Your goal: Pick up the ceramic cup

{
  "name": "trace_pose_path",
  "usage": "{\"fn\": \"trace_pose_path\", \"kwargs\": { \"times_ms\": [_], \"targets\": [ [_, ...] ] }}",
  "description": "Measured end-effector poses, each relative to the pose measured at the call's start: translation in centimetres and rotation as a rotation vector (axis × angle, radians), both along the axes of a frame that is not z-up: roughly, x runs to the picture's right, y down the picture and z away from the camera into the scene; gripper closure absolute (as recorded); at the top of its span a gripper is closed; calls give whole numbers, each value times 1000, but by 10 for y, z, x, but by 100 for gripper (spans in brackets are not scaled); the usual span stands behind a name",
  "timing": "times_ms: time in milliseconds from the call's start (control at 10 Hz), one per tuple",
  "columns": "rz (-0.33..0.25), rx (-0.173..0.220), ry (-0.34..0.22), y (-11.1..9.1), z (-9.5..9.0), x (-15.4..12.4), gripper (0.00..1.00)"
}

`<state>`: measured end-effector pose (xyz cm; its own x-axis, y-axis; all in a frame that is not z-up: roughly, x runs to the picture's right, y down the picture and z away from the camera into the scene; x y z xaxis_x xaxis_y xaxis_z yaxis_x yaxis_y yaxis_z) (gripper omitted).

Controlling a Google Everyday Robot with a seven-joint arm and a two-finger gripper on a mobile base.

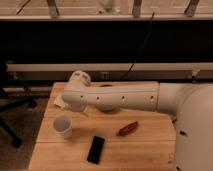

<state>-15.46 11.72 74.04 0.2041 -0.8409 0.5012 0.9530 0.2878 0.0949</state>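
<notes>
The ceramic cup [62, 126] is a small white handleless cup standing upright on the left part of the wooden table [150, 145]. My white arm [120, 96] reaches from the right across the table's back half, and its rounded joint [77, 87] hangs above and behind the cup. My gripper is mostly hidden behind the arm's joint, but a fingertip shows below it. Nothing touches the cup.
A black phone-like slab [96, 149] lies in front, right of the cup. A small brown object [128, 129] lies at mid-table. A pale flat thing [59, 102] shows under the arm's joint. A dark chair base [12, 107] stands at left on the floor.
</notes>
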Motion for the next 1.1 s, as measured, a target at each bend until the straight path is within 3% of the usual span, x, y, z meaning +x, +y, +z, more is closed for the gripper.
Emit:
{"fn": "trace_pose_path", "kwargs": {
  "times_ms": [200,600,1100],
  "targets": [
    [7,-9,-2,3,-2,5,20],
    [-19,-54,-35,26,-5,7,20],
    [-63,-119,-43,59,6,9,20]
  ]
}}
